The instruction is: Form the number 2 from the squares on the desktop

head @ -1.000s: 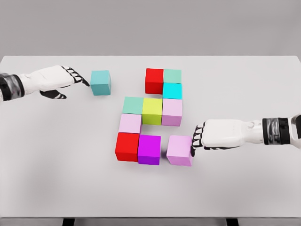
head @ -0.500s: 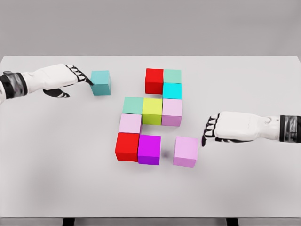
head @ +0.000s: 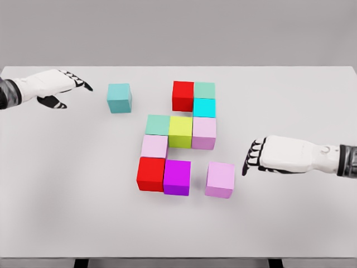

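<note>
The big white table (head: 67,195) has 11 square blocks on it. 9 of them touch and sit together in the middle: 2 red blocks, one at the top (head: 183,95) and one at the bottom left (head: 151,173), 2 green blocks (head: 204,90) (head: 158,124), 1 bright blue block (head: 204,108), 1 yellow block (head: 181,131), 2 pale pink blocks (head: 204,133) (head: 154,146) and 1 purple block (head: 177,177). A 3rd pale pink block (head: 220,179) sits just beside the purple one, with a small gap. 1 teal block (head: 119,97) sits alone, well apart at the upper left.

The left hand (head: 53,85) is near the teal block, not touching, fingers (head: 81,82) stretched out, holding nothing. The right hand (head: 279,155) is near the lone pink block, fingers (head: 252,157) bent down loosely, holding nothing.
</note>
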You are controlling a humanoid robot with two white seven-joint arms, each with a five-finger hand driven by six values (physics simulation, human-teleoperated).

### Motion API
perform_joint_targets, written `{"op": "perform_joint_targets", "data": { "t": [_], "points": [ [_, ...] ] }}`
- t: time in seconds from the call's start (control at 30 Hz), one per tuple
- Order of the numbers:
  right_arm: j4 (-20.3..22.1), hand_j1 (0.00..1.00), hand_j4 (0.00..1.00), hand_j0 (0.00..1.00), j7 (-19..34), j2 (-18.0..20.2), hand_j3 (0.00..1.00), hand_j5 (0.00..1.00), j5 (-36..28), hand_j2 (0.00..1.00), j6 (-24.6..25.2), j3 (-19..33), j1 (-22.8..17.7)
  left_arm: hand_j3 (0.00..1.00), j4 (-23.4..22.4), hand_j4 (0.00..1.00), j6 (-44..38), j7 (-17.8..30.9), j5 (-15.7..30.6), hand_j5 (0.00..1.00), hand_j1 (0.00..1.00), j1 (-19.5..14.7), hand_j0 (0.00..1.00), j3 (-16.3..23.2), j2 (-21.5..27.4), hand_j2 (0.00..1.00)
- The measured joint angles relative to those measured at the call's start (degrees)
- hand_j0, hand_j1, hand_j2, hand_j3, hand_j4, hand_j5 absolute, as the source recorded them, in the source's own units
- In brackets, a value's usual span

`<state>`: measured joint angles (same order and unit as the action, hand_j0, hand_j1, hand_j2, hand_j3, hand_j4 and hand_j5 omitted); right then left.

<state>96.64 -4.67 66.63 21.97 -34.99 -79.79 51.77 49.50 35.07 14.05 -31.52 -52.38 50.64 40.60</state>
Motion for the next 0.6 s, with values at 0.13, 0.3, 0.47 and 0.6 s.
{"op": "perform_joint_targets", "data": {
  "t": [0.13, 0.3, 0.47, 0.6],
  "points": [
    [-0.6, 0.57, 0.57, 0.57, -1.1, -0.6, 0.57, 0.57, 1.2, 0.57, 0.0, -0.1, -1.3, 0.83, -1.6, 0.83, 0.0, 0.0, -0.9, 0.83, 0.83, -0.1, 0.83, 0.1, -1.8, 0.83],
    [-2.8, 0.57, 0.57, 0.57, -1.7, -2.6, 0.57, 0.57, 2.0, 0.57, 0.0, -0.1, -2.1, 0.83, -2.4, 0.83, 0.0, 0.0, -1.5, 0.83, 0.83, -0.3, 0.83, 0.2, -3.1, 0.83],
    [-4.7, 0.57, 0.57, 0.57, -2.0, -3.7, 0.57, 0.57, 2.3, 0.57, 0.0, -0.1, -2.6, 0.83, -2.9, 0.83, 0.0, 0.0, -2.2, 0.83, 0.83, -0.2, 0.83, 0.2, -4.2, 0.83],
    [-5.7, 0.57, 0.57, 0.57, -2.8, -3.9, 0.57, 0.57, 3.2, 0.57, 0.0, -0.1, -3.0, 0.83, -2.9, 0.83, 0.0, 0.3, -2.4, 0.83, 0.83, -0.2, 0.83, 0.2, -4.9, 0.83]
  ]
}}
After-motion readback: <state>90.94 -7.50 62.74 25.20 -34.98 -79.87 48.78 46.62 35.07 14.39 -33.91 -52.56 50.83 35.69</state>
